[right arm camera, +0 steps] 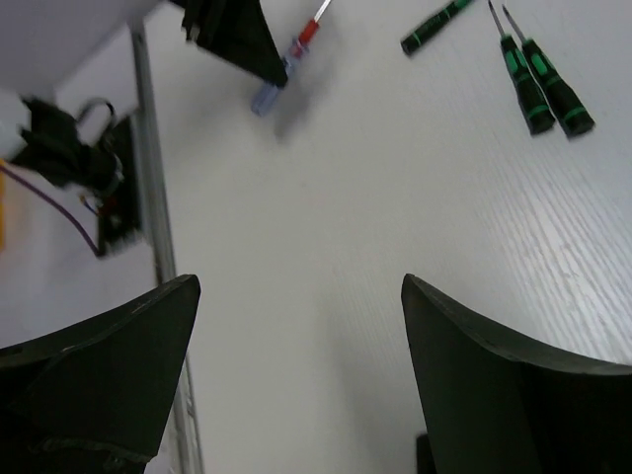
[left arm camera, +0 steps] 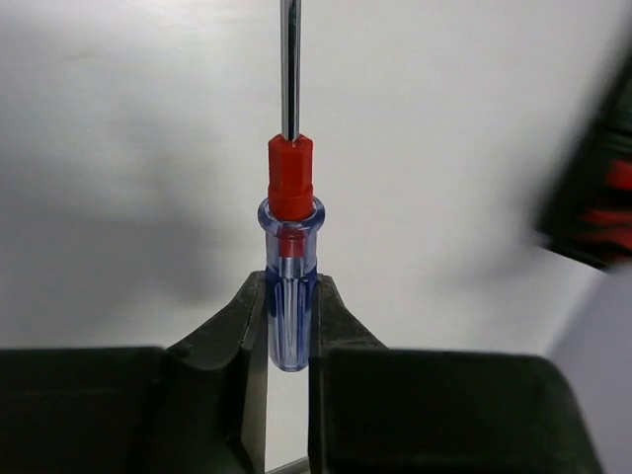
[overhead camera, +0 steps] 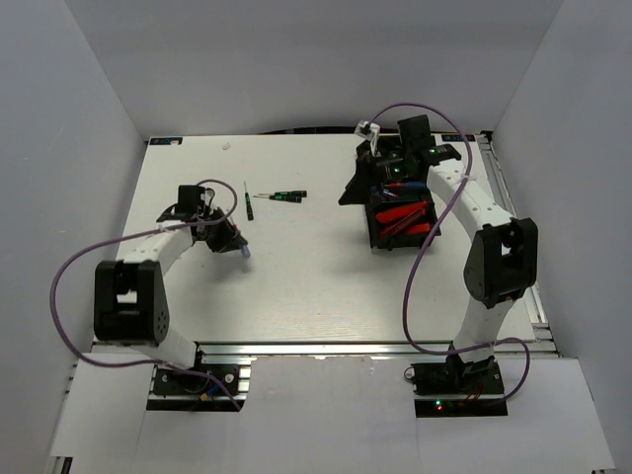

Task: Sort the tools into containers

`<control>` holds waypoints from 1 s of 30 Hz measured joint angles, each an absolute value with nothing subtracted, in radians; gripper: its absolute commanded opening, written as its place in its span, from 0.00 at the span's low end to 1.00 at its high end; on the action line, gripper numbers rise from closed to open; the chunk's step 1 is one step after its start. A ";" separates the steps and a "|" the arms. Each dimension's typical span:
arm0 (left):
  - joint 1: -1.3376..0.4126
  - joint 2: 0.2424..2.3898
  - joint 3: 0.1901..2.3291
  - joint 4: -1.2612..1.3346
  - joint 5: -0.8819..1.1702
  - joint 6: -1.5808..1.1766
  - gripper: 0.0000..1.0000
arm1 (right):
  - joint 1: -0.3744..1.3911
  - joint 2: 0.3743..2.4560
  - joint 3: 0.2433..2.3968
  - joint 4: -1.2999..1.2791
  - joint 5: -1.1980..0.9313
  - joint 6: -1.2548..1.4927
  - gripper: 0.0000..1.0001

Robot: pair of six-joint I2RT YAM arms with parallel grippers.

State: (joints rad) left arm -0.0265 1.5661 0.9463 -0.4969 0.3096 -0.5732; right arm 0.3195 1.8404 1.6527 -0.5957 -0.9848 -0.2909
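Left gripper (left arm camera: 289, 316): clenched on blue-handled screwdriver (left arm camera: 290, 247)
Right gripper (right arm camera: 296, 326): released
Next: I lift, then open the left gripper

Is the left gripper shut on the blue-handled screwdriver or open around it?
Shut on it: the left wrist view shows the left gripper pressing both sides of the screwdriver handle, no gap.

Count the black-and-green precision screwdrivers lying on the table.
3. One screwdriver lies alone; the other two lie side by side near it. More may be hidden in the tray.
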 measured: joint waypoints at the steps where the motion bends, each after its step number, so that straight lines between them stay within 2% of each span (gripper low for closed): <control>1: -0.031 1.526 0.925 -0.440 0.364 -0.591 0.00 | 0.325 1.840 1.644 -0.542 -0.997 -0.220 0.89; 5: -0.075 1.375 0.826 -0.166 0.572 -0.719 0.00 | 0.348 1.844 1.588 -0.315 -1.051 0.074 0.89; 9: -0.161 1.351 0.798 0.062 0.691 -0.829 0.00 | 0.378 1.869 1.560 -0.054 -1.085 0.376 0.89; 14: -0.279 1.412 0.866 0.157 0.740 -0.881 0.00 | 0.422 1.906 1.547 0.179 -1.088 0.641 0.89; 20: -0.356 1.467 0.980 0.199 0.753 -0.902 0.00 | 0.468 1.934 1.548 0.262 -1.075 0.753 0.84; 22: -0.364 1.471 1.000 0.208 0.753 -0.905 0.00 | 0.475 1.934 1.548 0.270 -1.075 0.765 0.76; 23: -0.368 1.472 1.006 0.210 0.752 -0.904 0.00 | 0.475 1.934 1.548 0.277 -1.078 0.777 0.69; 26: -0.371 1.482 1.009 0.211 0.748 -0.907 0.00 | 0.473 1.934 1.548 0.304 -1.081 0.794 0.56; 30: -0.381 1.489 1.009 0.210 0.749 -0.909 0.00 | 0.473 1.934 1.548 0.328 -1.076 0.820 0.46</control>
State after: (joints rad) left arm -0.3809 1.4891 1.0092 0.2104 0.7490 -0.9092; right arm 0.4732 1.9339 1.5478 0.3283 -1.0763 0.8196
